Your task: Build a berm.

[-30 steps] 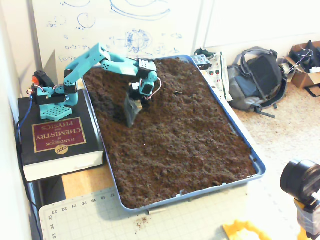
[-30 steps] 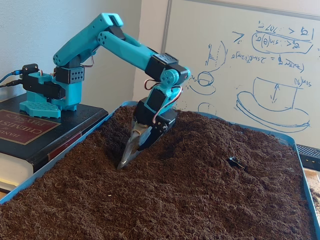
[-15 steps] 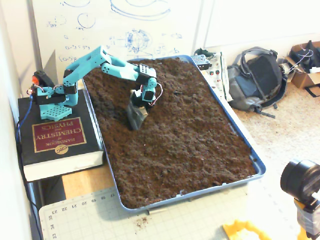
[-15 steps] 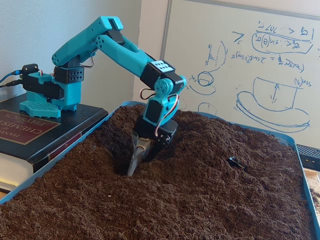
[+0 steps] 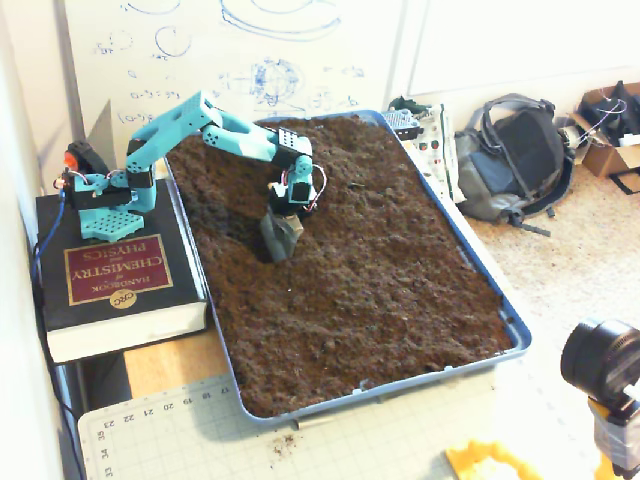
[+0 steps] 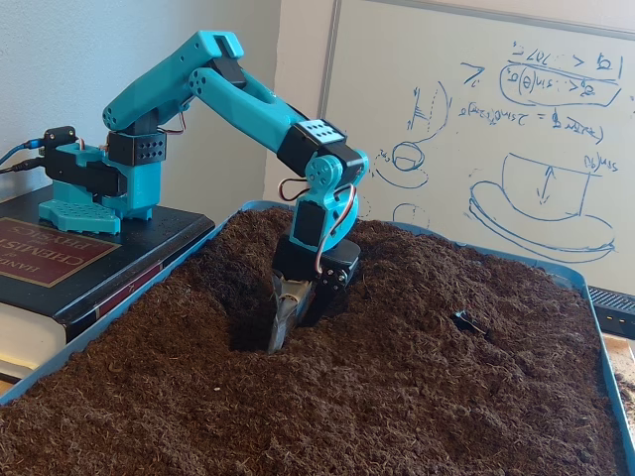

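A blue tray (image 5: 497, 287) is filled with loose dark brown soil (image 5: 380, 270). The surface is rough and mostly level, and no clear long berm stands out in either fixed view. My teal arm reaches from the left into the tray. My gripper (image 5: 277, 240) points down, its tips pushed into a dug hollow (image 5: 240, 225) near the tray's left side. It also shows in the other fixed view (image 6: 281, 332), where the jaws look pressed together into a narrow wedge. Soil (image 6: 417, 377) banks up slightly around the hollow (image 6: 248, 327).
The arm's base stands on a thick black chemistry book (image 5: 110, 275) left of the tray. A small black object (image 6: 466, 321) lies on the soil to the right. A backpack (image 5: 515, 155), a camera (image 5: 600, 360) and a cutting mat (image 5: 200, 430) lie outside the tray.
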`<action>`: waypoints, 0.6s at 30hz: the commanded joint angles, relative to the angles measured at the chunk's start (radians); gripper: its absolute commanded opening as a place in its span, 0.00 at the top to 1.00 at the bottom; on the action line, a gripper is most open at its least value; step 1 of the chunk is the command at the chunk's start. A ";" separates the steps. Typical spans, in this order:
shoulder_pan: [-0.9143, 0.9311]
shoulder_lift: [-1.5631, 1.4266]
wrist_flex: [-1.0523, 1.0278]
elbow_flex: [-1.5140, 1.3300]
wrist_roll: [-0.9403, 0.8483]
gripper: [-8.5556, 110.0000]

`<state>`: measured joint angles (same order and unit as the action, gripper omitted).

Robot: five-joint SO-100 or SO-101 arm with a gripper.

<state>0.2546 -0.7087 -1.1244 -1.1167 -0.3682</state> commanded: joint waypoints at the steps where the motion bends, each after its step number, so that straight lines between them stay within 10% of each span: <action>1: -0.012 -0.183 0.204 0.052 0.003 0.92; 18: -0.048 -0.325 0.202 0.054 0.043 0.92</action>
<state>0.2270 -0.8406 -0.9679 -1.1244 -0.3574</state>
